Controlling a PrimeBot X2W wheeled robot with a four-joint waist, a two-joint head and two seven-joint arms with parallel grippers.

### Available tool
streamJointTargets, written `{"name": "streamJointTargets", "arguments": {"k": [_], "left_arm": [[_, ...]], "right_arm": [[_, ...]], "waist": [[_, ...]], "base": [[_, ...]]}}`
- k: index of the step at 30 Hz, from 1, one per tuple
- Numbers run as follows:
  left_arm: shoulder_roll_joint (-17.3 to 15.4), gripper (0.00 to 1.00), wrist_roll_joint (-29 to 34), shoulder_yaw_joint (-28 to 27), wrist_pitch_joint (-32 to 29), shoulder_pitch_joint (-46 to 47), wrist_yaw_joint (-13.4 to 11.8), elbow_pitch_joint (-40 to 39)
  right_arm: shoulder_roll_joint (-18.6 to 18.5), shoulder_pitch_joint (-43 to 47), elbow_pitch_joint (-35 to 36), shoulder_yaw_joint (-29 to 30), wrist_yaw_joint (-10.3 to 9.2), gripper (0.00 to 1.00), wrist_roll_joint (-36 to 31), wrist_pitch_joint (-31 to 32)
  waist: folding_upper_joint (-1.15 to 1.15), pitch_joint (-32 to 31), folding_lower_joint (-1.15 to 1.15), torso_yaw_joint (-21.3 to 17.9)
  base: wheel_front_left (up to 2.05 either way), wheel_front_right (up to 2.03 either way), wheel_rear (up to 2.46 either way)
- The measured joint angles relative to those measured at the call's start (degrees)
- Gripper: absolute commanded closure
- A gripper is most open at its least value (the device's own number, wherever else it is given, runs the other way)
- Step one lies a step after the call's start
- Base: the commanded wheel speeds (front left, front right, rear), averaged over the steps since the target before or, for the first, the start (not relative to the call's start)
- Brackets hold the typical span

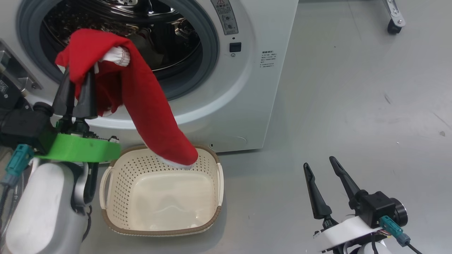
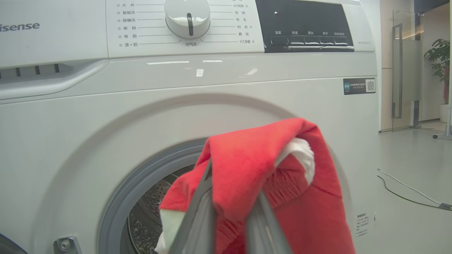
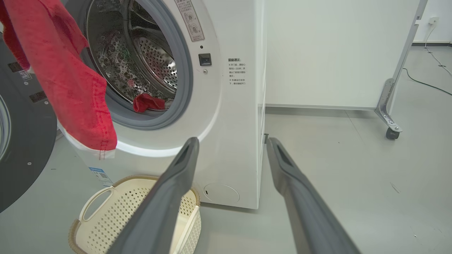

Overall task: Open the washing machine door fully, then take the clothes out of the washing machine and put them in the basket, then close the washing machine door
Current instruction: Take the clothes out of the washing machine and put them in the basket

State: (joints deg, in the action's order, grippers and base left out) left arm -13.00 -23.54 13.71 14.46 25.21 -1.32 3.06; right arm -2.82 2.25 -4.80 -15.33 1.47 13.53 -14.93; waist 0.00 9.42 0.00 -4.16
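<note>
Red clothes [image 1: 141, 98]: soft, limp, likely light. Left gripper [image 1: 78, 82] fingers pinch the bunched top; hem dangles five o'clock above basket [image 1: 130, 169]. Right gripper [image 1: 318, 162] fingers wide, empty.

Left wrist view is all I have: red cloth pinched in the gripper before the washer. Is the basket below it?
Observer: Yes. The basket stands empty on the floor; the clothes hang above its far rim.
Operator: Anything left in the drum?
Observer: One red piece lies at the seal's lower edge.
Operator: The other arm?
Observer: The right gripper is open, holding nothing.
</note>
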Motion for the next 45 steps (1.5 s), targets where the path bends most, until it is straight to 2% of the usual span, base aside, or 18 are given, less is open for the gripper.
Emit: {"name": "streamJointTargets", "arguments": {"k": [10, 17, 24, 35, 45], "left_arm": [[1.5, 1.00, 0.0, 1.7, 0.0, -8.6, -1.5, -0.9], [3.3, 1.00, -0.9, 2.0, 0.0, -14.7, -2.0, 0.9], [4.3, 1.00, -3.0, 3.1, 0.0, -18.2, -2.0, 4.8], [4.8, 1.00, -4.2, 4.6, -3.3, -16.2, -0.4, 14.6], [2.6, 1.00, -4.3, 3.0, -7.3, -8.6, 0.1, 23.8]], "right_arm": [[0.0, 1.2, 0.6, -0.2, 1.16, 0.00, -0.1, 0.0], [0.0, 1.6, 1.1, -0.9, 1.99, 0.00, -0.7, 0.0], [0.0, 1.5, 3.0, -1.4, 2.00, 0.00, -1.9, 0.0], [0.0, -0.8, 6.5, -1.5, 2.00, 0.00, -2.6, 0.0], [0.1, -2.9, 9.6, -2.0, 1.83, 0.00, -2.8, 0.0]], "waist": [[0.00, -1.5, 0.00, 2.2], [0.00, -0.7, 0.00, 1.9], [0.00, 1.9, 0.00, 1.0], [0.00, 8.3, 0.00, -1.0], [0.00, 14.9, 0.00, -3.6]], "base": [[0.00, 0.00, 0.00], [0.00, 0.00, 0.00], [0.00, 0.00, 0.00], [0.00, 0.00, 0.00], [0.00, 0.00, 0.00]]}}
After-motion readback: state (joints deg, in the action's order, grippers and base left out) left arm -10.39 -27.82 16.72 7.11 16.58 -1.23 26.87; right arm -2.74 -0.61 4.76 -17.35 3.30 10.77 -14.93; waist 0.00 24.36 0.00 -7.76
